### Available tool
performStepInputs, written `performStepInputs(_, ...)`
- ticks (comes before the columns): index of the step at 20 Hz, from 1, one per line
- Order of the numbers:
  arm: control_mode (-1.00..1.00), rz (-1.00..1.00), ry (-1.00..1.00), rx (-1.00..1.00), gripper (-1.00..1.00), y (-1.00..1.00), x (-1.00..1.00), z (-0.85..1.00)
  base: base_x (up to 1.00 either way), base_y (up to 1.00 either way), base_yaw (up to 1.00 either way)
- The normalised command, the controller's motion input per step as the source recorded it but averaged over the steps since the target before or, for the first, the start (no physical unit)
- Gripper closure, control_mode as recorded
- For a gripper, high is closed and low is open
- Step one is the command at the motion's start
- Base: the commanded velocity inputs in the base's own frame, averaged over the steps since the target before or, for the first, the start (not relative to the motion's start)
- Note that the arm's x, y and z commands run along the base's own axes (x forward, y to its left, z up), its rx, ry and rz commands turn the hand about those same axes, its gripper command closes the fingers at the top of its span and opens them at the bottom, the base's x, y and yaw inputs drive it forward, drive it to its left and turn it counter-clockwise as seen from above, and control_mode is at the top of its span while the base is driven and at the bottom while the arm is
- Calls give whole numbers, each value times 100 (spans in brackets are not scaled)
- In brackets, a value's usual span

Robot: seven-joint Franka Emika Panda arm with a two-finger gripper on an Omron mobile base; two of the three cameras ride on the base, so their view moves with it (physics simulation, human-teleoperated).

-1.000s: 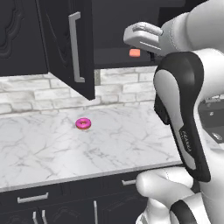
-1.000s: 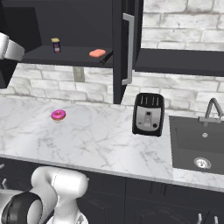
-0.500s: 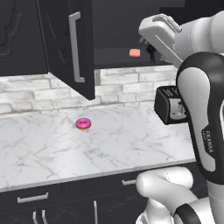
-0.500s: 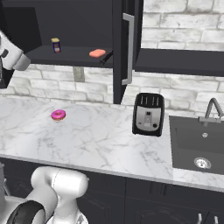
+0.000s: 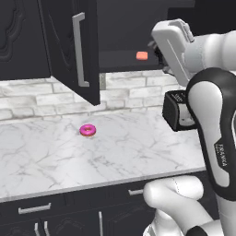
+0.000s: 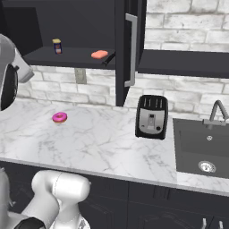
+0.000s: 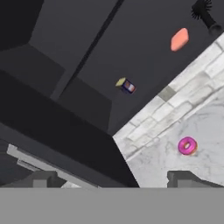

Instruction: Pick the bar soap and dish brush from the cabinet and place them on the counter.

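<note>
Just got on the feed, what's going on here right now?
The arm is raised toward the open cabinet with its gripper open and empty. The bar soap and dish brush both sit on the cabinet shelf, untouched. On the counter lie a pink donut and a toaster.

Dark cabinet [image 6: 67,56] shelf bearing bar soap [image 6: 99,54], dish brush [image 6: 108,58] just beside it, small yellow-and-blue box [image 6: 57,46]; marble counter [image 6: 103,143] bearing pink donut [image 6: 59,117], black toaster [image 6: 151,116]
</note>
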Motion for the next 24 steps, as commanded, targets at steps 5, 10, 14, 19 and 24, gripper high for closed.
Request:
performStepInputs(5, -100, 6, 3, 19, -100, -4, 12, 0, 0, 0, 0)
performStepInputs(10, -100, 6, 6, 10, -100, -7, 0, -1, 0, 0, 0)
performStepInputs(14, -100, -1, 6, 0, -100, 11, 0, -12, 0, 0, 0)
performStepInputs(19, -100, -5, 8, 1, -100, 16, 4, -12, 0, 0, 0)
performStepInputs(24, -100, 2, 12, 12, -100, 0, 18, -4, 0, 0, 0)
